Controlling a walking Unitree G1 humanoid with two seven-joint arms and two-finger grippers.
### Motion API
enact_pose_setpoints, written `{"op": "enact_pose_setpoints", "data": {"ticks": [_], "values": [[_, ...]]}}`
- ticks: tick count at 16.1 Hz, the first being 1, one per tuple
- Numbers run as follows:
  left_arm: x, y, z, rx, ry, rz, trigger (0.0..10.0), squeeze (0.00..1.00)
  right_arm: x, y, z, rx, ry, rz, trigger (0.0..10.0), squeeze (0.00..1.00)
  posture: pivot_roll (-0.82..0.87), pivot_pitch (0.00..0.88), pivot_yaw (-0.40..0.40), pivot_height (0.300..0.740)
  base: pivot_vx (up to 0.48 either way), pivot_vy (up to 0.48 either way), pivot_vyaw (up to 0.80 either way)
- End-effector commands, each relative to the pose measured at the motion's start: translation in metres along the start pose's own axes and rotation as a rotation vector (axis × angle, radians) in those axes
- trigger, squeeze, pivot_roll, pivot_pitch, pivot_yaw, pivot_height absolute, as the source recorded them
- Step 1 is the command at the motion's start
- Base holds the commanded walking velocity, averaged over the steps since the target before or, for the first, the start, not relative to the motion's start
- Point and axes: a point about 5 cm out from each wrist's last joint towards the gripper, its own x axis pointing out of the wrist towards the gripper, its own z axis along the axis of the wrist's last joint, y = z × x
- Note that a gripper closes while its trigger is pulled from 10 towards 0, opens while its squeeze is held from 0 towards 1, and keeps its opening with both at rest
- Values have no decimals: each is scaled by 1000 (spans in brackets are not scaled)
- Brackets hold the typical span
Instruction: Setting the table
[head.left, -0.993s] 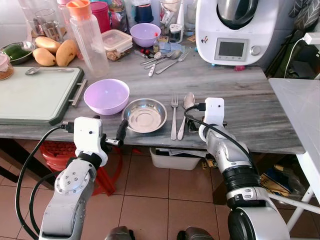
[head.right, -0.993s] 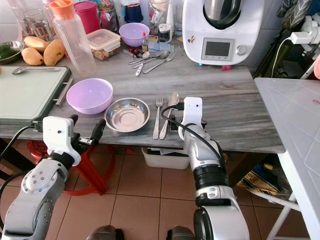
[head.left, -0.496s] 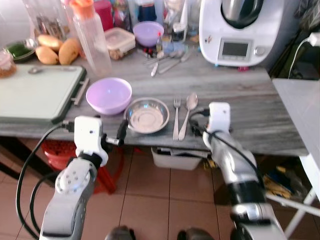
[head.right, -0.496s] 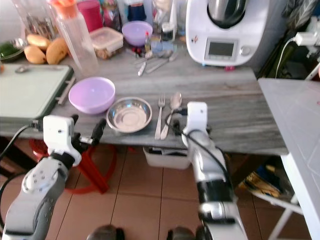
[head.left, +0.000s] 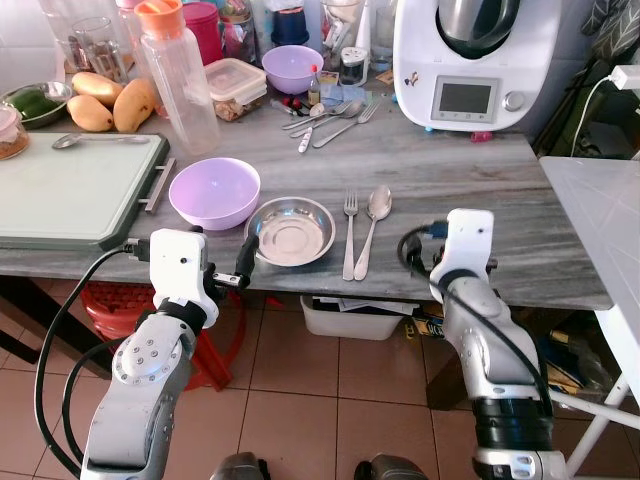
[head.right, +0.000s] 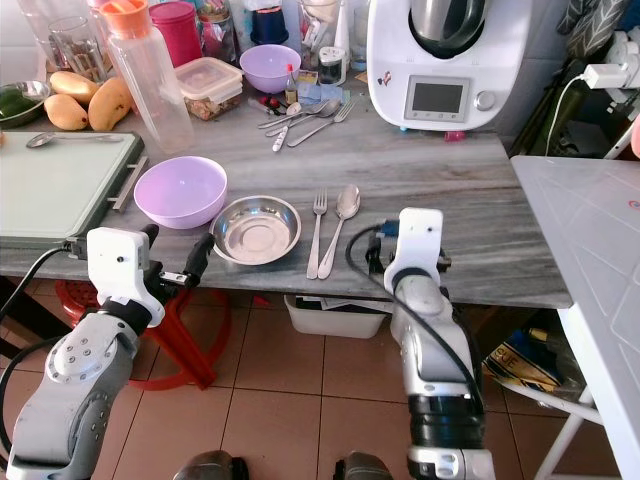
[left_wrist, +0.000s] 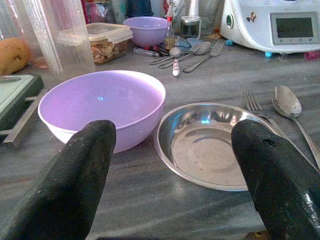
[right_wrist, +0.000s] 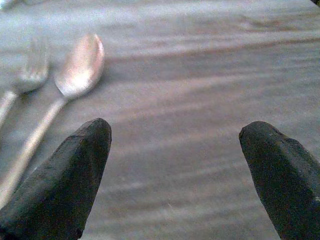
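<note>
Both grippers sit at the near edge of the grey wooden table (head.left: 480, 190) with fingers spread wide and nothing between them: the left gripper (left_wrist: 170, 185) at about 8 o'clock, facing the steel plate (head.left: 290, 230) and the large purple bowl (head.left: 214, 192), and the right gripper (right_wrist: 175, 170) at about 4 o'clock, over bare tabletop just to the right of the cutlery. One fork (head.left: 349, 234) and one spoon (head.left: 373, 226) lie side by side, parallel and close together, immediately at 3 o'clock of the steel plate, handles toward the near edge. The large purple bowl lies at 10 o'clock of the plate, their rims very near. At 9 o'clock of that bowl lies one green-rimmed cutting board (head.left: 70, 190) with a single spoon on it along its far edge. Farther back stand one tall clear bottle (head.left: 180, 80) with an orange cap, one lidded food container (head.left: 234, 86), a second, smaller purple bowl (head.left: 292, 68), and a loose pile of spare cutlery (head.left: 330, 112). At 1 o'clock stands one white kitchen machine (head.left: 475, 60); at 11 o'clock, three mangoes (head.left: 105, 100).
</note>
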Motion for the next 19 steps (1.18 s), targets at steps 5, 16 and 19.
{"op": "enact_pose_setpoints", "data": {"ticks": [5,16,19], "values": [[-1,2,1,20,10,-14,10000,0,15,13,10,145,-21,108,10000,373,33,24,41,740,0,0,0],[-7,4,3,28,25,-20,10000,0,39,26,9,138,58,224,10000,0,52,51,50,740,0,0,0],[-7,4,3,29,32,-22,10000,0,42,36,12,105,75,289,10000,0,55,58,56,740,0,0,0]]}}
